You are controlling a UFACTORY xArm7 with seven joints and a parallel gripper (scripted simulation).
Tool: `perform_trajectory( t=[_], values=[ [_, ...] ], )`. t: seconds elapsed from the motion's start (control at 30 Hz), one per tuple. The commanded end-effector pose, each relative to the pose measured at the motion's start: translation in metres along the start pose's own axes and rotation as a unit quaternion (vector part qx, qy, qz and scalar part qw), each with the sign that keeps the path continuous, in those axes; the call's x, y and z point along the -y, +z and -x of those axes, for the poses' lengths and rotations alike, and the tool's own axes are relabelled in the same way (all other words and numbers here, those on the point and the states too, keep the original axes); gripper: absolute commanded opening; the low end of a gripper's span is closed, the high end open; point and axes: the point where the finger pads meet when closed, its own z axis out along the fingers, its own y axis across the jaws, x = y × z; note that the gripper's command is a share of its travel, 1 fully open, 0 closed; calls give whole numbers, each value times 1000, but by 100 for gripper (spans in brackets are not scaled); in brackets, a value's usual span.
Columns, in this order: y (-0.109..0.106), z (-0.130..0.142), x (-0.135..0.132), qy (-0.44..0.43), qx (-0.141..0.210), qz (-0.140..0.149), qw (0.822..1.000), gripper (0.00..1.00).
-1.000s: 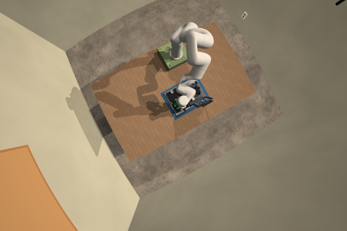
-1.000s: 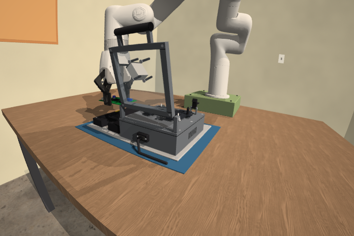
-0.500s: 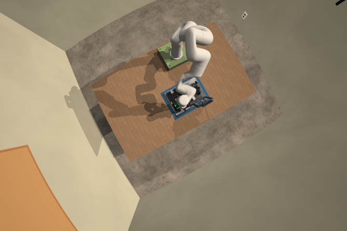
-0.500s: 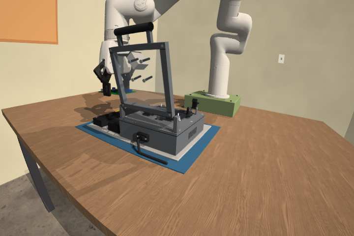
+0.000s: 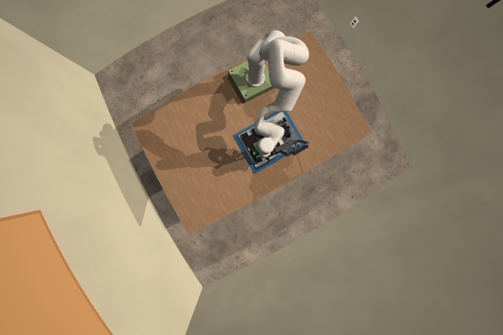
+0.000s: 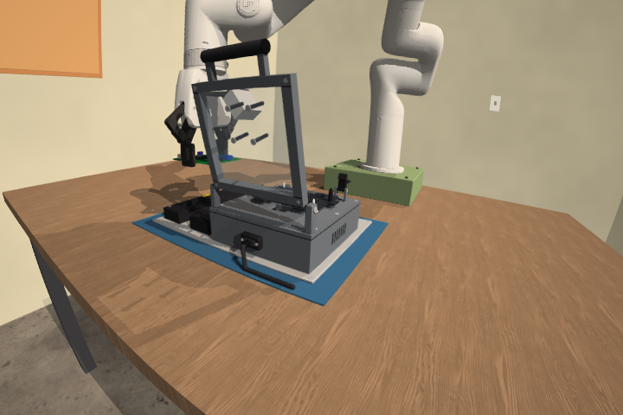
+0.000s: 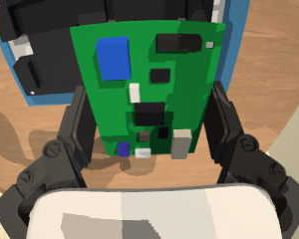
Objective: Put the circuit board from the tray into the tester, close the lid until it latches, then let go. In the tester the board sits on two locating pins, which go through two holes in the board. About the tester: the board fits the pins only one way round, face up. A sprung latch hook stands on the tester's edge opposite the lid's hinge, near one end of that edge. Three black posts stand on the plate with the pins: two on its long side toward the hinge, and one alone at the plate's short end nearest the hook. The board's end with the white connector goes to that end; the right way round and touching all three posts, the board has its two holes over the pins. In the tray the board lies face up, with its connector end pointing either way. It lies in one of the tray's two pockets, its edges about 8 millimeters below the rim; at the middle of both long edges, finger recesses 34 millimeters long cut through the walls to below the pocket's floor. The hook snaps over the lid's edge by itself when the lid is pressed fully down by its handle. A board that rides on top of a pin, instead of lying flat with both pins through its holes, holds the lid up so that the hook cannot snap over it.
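Observation:
The green circuit board (image 5: 254, 153) (image 7: 189, 95) is face up between the fingers of my gripper (image 6: 205, 156) (image 7: 149, 98), which is shut on its two long edges. The board is raised above the tray (image 6: 175, 213) (image 7: 50, 62). A pale connector block (image 7: 181, 143) is at the board's end nearest the wrist; a large blue part (image 7: 114, 58) is toward the other end. The tester (image 6: 283, 245) has its lid (image 6: 295, 137) standing open, with the black handle (image 6: 235, 50) on top. The latch hook (image 6: 342, 181) stands at the tester's far edge. The locating pins cannot be clearly told apart.
Tray and tester stand side by side on a blue mat (image 6: 342, 273) (image 7: 237, 30). The upright lid stands beside the arm in the exterior view. A black cable (image 6: 268, 278) runs from the tester's hinge side. The arm's green base (image 6: 371, 186) stands behind.

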Motion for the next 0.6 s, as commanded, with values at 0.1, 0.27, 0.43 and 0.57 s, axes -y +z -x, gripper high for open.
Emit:
perform_trajectory(
  t=[0.1,0.27,0.43,0.57],
  values=[
    [-2,1,-1,0,1,2,1000,79],
    [-2,1,-1,-1,1,2,1000,79],
    [-2,1,-1,-3,1,2,1000,79],
    [-2,1,-1,-5,1,2,1000,79]
  ],
)
